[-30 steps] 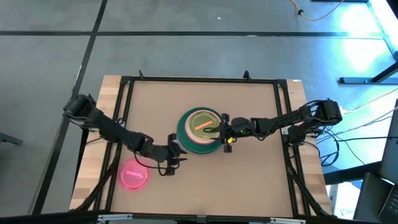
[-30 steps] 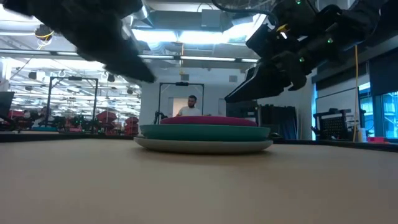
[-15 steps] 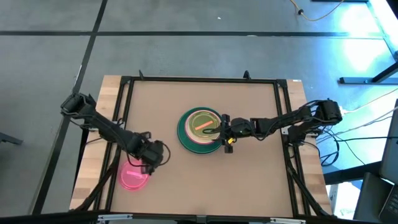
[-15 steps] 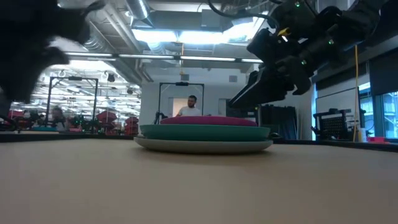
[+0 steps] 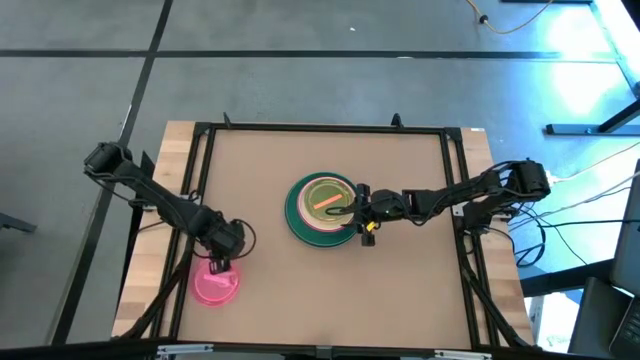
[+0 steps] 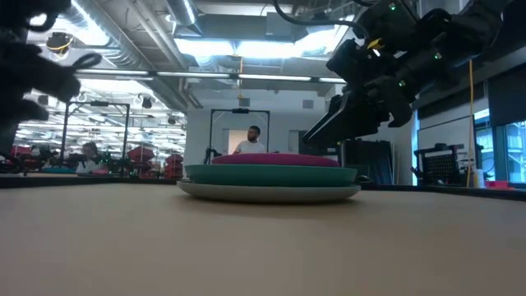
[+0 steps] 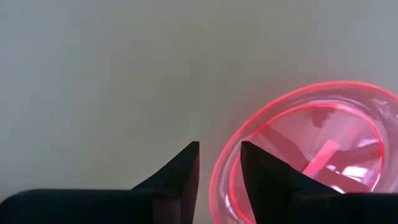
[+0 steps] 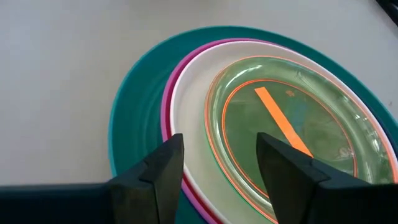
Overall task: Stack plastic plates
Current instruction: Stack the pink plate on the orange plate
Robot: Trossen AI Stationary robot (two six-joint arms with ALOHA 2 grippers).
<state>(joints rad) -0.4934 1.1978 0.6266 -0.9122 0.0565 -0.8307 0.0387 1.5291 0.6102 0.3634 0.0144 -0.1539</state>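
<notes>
High view: we note the left gripper (image 5: 217, 265) just above the pink plate (image 5: 213, 287) at the table's (image 5: 400, 290) front left, fingers (image 7: 180, 174) slightly parted astride its rim. Mid-table sits the stack of plates (image 5: 322, 209). Over its right edge, the right gripper (image 5: 350, 212) hovers with fingers (image 8: 163, 168) spread, holding nothing.

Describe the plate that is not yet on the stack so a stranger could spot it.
On the table, look toward the near left corner, away from the central stack. The pink plate lies alone there, under the left claw: small, translucent, bright pink.
</notes>
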